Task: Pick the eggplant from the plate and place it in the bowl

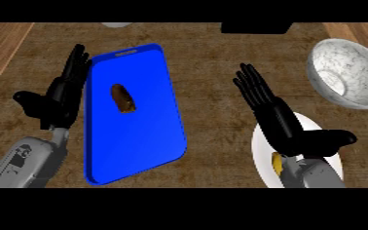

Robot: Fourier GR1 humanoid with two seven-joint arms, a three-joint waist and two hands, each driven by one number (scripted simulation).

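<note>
Wooden counter (215, 68): my right hand (284, 124) over the plate (262, 169), fingers (253, 87) straight together; what may be the eggplant (277, 163) lies at their six o'clock. Left hand (61, 97) straight-fingered too.

No text, label, brand, number or sign can be read: not on the blue tray (137, 126), the white plate (260, 156), the bowl (338, 73) or the tabletop (208, 53). Dark marks on the left forearm (25, 158) are too small to make out.
</note>
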